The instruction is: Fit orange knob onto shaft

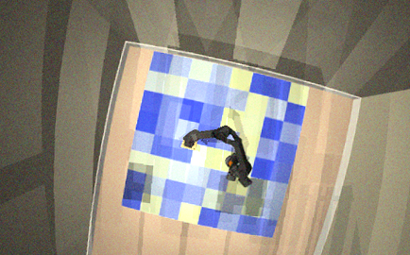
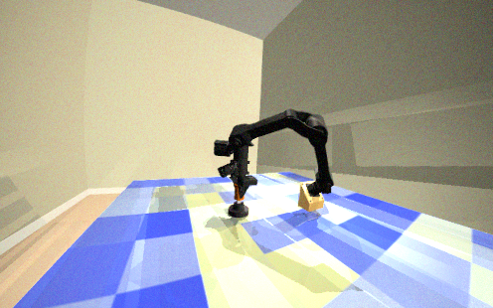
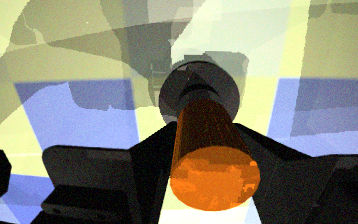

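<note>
My gripper point(image 1: 230, 163) point(image 2: 240, 191) point(image 3: 204, 127) points down and is shut on the orange knob, one finger on each side. The orange knob point(image 3: 215, 179) is a cylinder with a smooth round top; its hole underneath is hidden. The dark round pedestal point(image 2: 239, 212) point(image 3: 170, 97) stands on the mat, directly below the knob. In the exterior view a short pale part, seemingly the shaft point(image 2: 239, 202), shows between the knob's lower end and the pedestal. The knob is above the pedestal, not down on it. Whether the flat sides line up cannot be seen.
The arm's base point(image 2: 323, 185) stands to the right in the exterior view, beside a tan wedge-shaped block point(image 2: 311, 200) point(image 1: 184, 145). A blue, white and yellow checked mat point(image 1: 208, 218) point(image 2: 164, 258) lies under everything. Shadows fall across it.
</note>
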Available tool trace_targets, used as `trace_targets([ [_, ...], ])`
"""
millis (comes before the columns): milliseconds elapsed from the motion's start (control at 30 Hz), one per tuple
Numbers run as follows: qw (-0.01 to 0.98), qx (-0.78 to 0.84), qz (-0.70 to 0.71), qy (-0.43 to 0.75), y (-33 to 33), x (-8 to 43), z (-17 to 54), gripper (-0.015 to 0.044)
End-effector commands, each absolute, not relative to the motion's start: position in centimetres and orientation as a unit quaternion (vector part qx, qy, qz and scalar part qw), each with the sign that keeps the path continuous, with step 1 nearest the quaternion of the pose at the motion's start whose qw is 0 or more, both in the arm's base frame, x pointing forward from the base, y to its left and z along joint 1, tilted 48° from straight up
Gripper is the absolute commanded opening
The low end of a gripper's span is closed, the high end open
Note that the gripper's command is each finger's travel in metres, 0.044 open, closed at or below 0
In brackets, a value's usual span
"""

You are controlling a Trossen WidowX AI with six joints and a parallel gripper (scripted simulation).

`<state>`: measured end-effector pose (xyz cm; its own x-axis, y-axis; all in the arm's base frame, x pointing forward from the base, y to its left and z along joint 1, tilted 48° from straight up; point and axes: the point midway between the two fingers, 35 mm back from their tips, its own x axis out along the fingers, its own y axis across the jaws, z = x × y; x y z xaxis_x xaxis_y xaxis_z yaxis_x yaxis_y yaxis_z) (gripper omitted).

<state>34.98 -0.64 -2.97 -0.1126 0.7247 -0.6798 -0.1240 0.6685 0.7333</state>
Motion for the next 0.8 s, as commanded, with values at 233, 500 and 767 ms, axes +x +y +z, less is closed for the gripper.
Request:
trace_targets([
  [233, 0.627, 0.225, 0.341, 0.663, -0.41, 35.09, -2.84, 0.0],
  [500, 0.627, 0.225, 0.341, 0.663, -0.28, 35.15, -2.76, 0.0],
  [767, 0.63, 0.217, 0.349, 0.659, -0.7, 35.2, -2.52, 0.0],
])
